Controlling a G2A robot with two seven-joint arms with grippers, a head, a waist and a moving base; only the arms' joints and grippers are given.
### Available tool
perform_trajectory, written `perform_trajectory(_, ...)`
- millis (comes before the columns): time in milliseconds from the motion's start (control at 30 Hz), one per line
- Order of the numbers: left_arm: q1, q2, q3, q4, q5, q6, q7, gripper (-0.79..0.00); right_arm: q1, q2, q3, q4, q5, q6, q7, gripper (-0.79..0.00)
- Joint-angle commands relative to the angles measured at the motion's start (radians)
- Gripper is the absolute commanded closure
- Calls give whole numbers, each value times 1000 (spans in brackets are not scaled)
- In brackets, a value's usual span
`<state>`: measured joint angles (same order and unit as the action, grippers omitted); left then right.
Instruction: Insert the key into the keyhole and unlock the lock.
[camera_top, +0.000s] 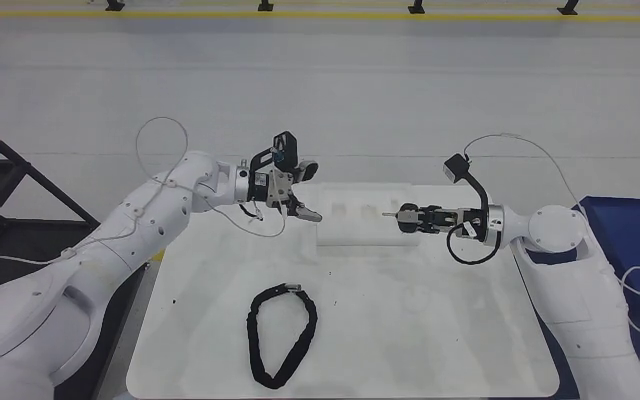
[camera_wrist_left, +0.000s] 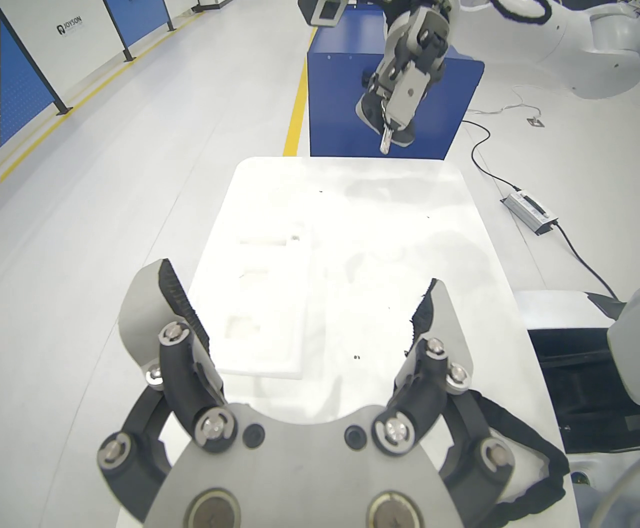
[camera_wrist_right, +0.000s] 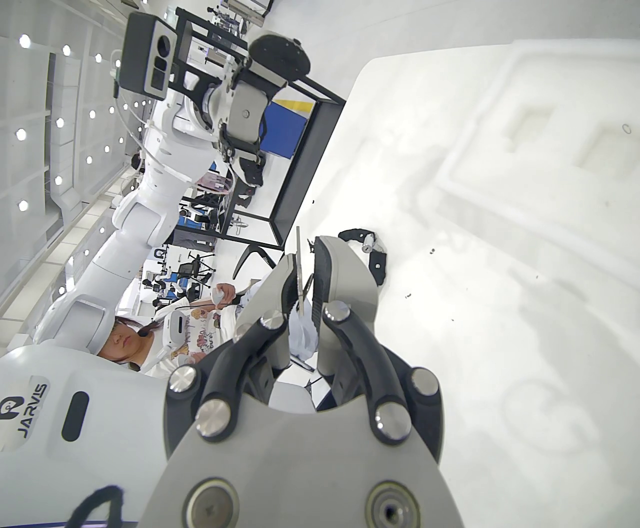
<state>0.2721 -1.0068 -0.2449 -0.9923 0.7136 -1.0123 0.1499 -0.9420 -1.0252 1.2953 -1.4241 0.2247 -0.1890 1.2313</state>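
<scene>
- Spanning the lower centre of the top view, a white table (camera_top: 420, 320) carries the task's things, with an arm coming in from each side.
- A white foam block (camera_top: 365, 215) with shallow square recesses lies at the table's far edge, in the middle of the frame.
- The chain lock (camera_top: 282, 335), a black fabric-sleeved loop, lies flat on the table in the lower-left part of the top view, well apart from the foam block. Its metal lock body (camera_top: 292, 289) sits at the top of the loop. Neither gripper touches it.
- The left gripper (camera_top: 303, 211) hangs in the air just left of the foam block, in the upper-left-centre of the top view. Its own wrist view shows the left gripper (camera_wrist_left: 300, 295) with its jaws spread wide and nothing between the black-padded fingers (camera_wrist_left: 180, 300).
- The right gripper (camera_top: 403, 213) sits at the foam block's right end, right of centre in the top view, pointing left toward the other arm. In its wrist view the right gripper (camera_wrist_right: 302, 260) has its jaws pinched together on the key.
- The key (camera_top: 390, 212) is clamped by its head. Its thin metal blade (camera_wrist_right: 299, 265) sticks out past the fingertips, clear of the table and well apart from the chain lock. From the left wrist view the key (camera_wrist_left: 385, 140) hangs below the far gripper.
</scene>
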Motion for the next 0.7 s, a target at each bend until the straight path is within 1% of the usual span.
perform_trajectory(0,9,5,16,-7,35,0,0,-785,0,0,0,0,0,0,0,0)
perform_trajectory(167,19,14,75,2,29,0,-4,-785,0,0,0,0,0,0,0,0)
perform_trajectory(233,39,18,75,-5,15,0,-25,-785,0,0,0,0,0,0,0,0)
perform_trajectory(300,55,23,75,-12,18,0,-77,-785,0,0,0,0,0,0,0,0)
perform_trajectory(400,73,29,75,-19,21,0,-184,-785,0,0,0,0,0,0,0,0)
perform_trajectory(667,88,37,75,-28,-106,0,-378,-785,0,0,0,0,0,0,0,0)
